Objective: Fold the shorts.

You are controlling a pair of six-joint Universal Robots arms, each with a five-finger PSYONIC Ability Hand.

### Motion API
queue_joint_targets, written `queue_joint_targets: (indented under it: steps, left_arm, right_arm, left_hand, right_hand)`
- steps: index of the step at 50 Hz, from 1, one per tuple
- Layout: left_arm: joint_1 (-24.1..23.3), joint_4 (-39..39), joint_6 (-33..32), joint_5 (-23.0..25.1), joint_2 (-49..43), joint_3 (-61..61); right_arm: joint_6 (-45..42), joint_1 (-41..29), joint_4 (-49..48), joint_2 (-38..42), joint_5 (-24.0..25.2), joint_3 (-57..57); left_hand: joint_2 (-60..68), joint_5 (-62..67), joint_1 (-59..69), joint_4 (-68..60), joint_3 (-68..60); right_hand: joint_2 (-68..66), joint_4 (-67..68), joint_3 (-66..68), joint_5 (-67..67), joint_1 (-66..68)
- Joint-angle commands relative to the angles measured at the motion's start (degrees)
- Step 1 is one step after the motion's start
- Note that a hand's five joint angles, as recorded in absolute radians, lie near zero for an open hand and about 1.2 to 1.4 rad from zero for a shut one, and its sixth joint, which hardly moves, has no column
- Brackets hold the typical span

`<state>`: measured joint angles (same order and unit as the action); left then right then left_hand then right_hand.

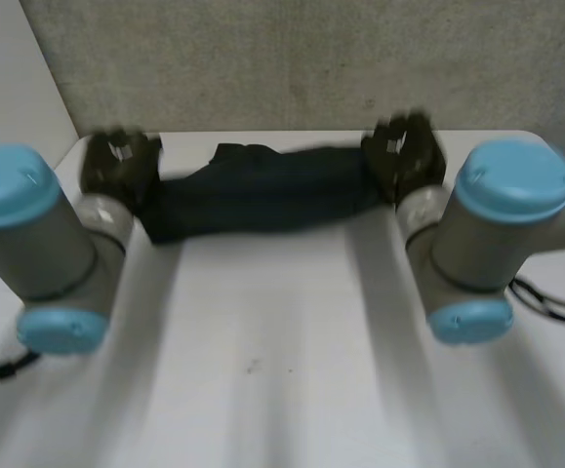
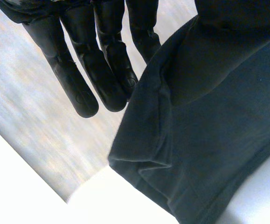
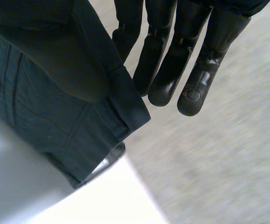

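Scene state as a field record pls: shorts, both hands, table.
shorts: dark, bunched into a long band, stretched between the two hands at the table's far side
left hand: on the shorts' left end, thumb pinching cloth, other fingers straight
right hand: on the right end, same pinch
table: white

A: What carries everything here?
B: A white bench (image 1: 262, 322), smooth, with one small dark speck (image 1: 252, 367) on it, towards the near side.
A: And behind it?
B: A grey, rough, mottled wall (image 1: 311, 58) stands along the bench's far edge. A paler, plain panel (image 1: 9, 78) meets that wall at the far left corner
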<state>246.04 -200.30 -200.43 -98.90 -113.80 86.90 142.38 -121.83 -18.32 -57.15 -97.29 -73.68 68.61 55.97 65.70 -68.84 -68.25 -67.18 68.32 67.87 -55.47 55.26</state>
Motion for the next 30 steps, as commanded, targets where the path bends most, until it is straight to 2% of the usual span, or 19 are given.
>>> queue_joint_targets:
  steps: [1, 4, 12, 17, 24, 30]
  left_arm:
    - [-1.09, 2.97, -2.15, -0.06, -5.74, 8.88]
    - [-1.01, 4.65, -3.48, -0.15, -4.69, 10.83]
    - [-0.65, 12.29, -4.62, -0.15, 7.79, 16.54]
    - [-1.09, 19.75, -4.80, 0.03, 15.70, 18.56]
    - [-3.72, 42.84, -5.32, 0.46, 26.42, 21.81]
    - [-8.03, 55.35, -6.55, 4.06, 30.21, 24.37]
  right_arm:
    - [0.18, 0.10, 3.72, 4.06, 0.26, -6.03]
    - [0.35, 0.54, 6.78, 2.49, 0.17, -8.13]
    - [0.27, 0.54, 17.41, -6.91, 0.26, -13.67]
    - [0.18, 0.63, 23.84, -11.14, 0.52, -16.31]
    - [-3.33, 0.72, 37.37, -22.03, 1.05, -22.02]
    - [-10.44, 0.54, 50.46, -30.81, 2.62, -29.57]
  left_hand:
    - [11.39, 14.03, 14.30, -11.16, -11.75]
    - [11.39, 14.03, 14.30, -11.16, -11.75]
    - [11.39, 14.03, 14.30, -11.16, -11.75]
    - [11.39, 14.03, 14.30, -11.16, -11.75]
    - [11.39, 14.03, 14.30, -11.16, -11.75]
    - [11.39, 14.03, 14.30, -11.16, -11.75]
  right_hand:
    - [-12.82, 11.68, 12.13, -14.53, 24.74]
    - [-12.82, 11.68, 12.13, -14.53, 24.74]
    - [-12.82, 11.68, 12.13, -14.53, 24.74]
    - [-12.82, 11.68, 12.13, -14.53, 24.74]
    - [-12.82, 11.68, 12.13, -14.53, 24.74]
    - [-12.82, 11.68, 12.13, -14.53, 24.74]
